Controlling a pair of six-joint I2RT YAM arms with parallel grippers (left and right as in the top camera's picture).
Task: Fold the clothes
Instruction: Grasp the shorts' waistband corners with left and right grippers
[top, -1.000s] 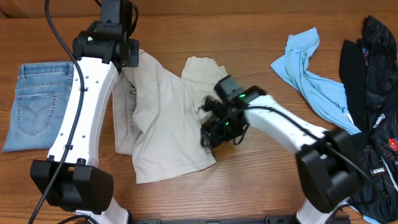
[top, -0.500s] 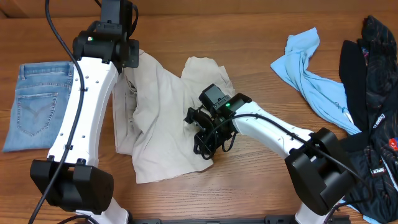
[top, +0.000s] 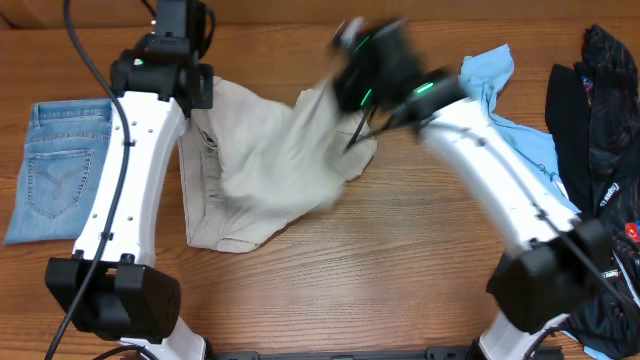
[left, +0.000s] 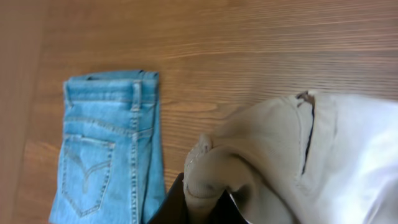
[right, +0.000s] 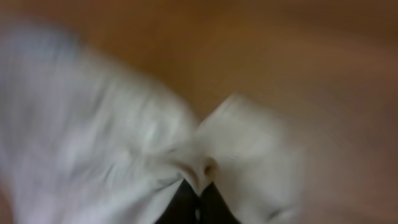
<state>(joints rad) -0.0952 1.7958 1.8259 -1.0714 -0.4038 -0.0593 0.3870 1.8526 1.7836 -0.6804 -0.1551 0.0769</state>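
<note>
Overhead: records shorts (top: 260, 170) hem swept across, now raised near light-blue shirt (top: 500, 110), pinched by right fingers (right: 180, 208); left fingers (left: 169, 210) pinching another corner. Suggests fold underway.

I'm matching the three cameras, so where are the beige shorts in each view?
Overhead: shorts left of centre, partly lifted.
Left wrist: shorts lower right, bunched at the bottom edge.
Right wrist: shorts, blurred, across left and centre.
Landmark: folded jeans far left overhead, jeans left in left wrist; blurred at top left in right wrist.
</note>
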